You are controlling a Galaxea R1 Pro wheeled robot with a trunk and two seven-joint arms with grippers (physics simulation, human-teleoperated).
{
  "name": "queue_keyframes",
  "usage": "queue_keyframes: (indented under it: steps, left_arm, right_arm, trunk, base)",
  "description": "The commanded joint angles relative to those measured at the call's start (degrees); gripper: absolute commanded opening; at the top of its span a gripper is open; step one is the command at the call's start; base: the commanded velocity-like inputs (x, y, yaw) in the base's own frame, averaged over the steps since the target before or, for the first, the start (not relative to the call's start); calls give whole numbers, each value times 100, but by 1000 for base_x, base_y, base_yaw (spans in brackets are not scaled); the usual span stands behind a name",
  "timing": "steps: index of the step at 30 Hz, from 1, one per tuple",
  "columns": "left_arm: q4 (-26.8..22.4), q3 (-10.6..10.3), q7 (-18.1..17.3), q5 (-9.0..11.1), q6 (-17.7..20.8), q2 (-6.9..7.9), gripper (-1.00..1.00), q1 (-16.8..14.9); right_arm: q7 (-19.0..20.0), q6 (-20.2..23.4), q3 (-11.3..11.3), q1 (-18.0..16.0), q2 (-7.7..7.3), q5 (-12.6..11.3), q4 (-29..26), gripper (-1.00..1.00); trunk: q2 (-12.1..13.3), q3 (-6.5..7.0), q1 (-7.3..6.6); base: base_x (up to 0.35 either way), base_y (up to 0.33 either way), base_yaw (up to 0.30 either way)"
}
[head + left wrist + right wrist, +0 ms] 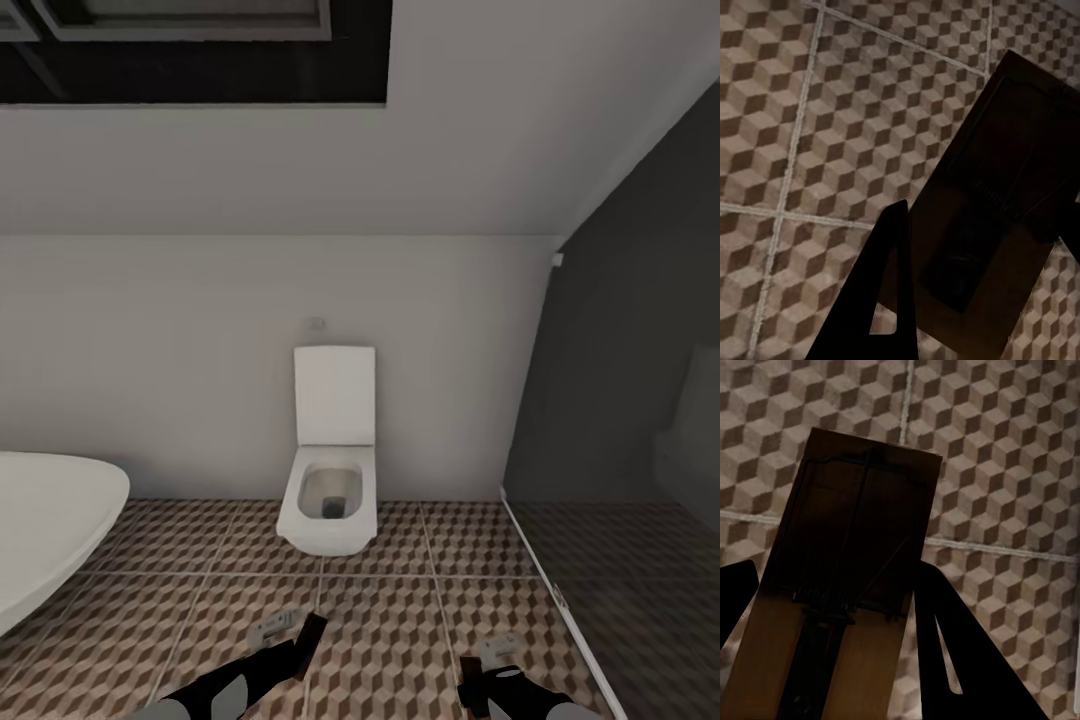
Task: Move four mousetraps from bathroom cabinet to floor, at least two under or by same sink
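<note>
I hold one mousetrap in each hand above the cube-patterned bathroom floor [400,620]. My left gripper [292,645] is shut on a mousetrap [274,628], whose grey metal parts face up. In the left wrist view this mousetrap [1009,172] is a dark brown slab beside one black finger [881,307]. My right gripper [490,668] is shut on a second mousetrap [498,648]. In the right wrist view that mousetrap [851,562] lies between two black fingers [960,660] over the tiles. The cabinet and the bathroom sink are out of view.
A white toilet [330,480] with its lid up stands against the back wall straight ahead. The rim of an oval white bathtub [50,520] is at the left. A dark glass partition [620,420] with a floor rail closes off the right.
</note>
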Motion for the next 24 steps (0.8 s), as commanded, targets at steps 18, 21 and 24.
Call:
queue_keyframes:
  steps: [18, 21, 24]
  left_arm:
    - [8, -48, -18, 54, 1, 5, -100, -5]
    - [8, -48, -20, 51, 2, 5, -100, -5]
    - [8, -48, -21, 50, -1, 5, -100, -5]
  right_arm:
    - [-20, 14, -46, -5, 1, 46, 5, -100]
    - [-20, 14, -46, -5, 1, 46, 4, -100]
    - [-20, 14, -46, -5, 1, 46, 5, -100]
  trunk:
    - [-3, -6, 0]
    - [-3, -6, 0]
    - [-3, -6, 0]
  base:
    - [30, 42, 136]
    - [166, 232, 1]
    - [146, 176, 0]
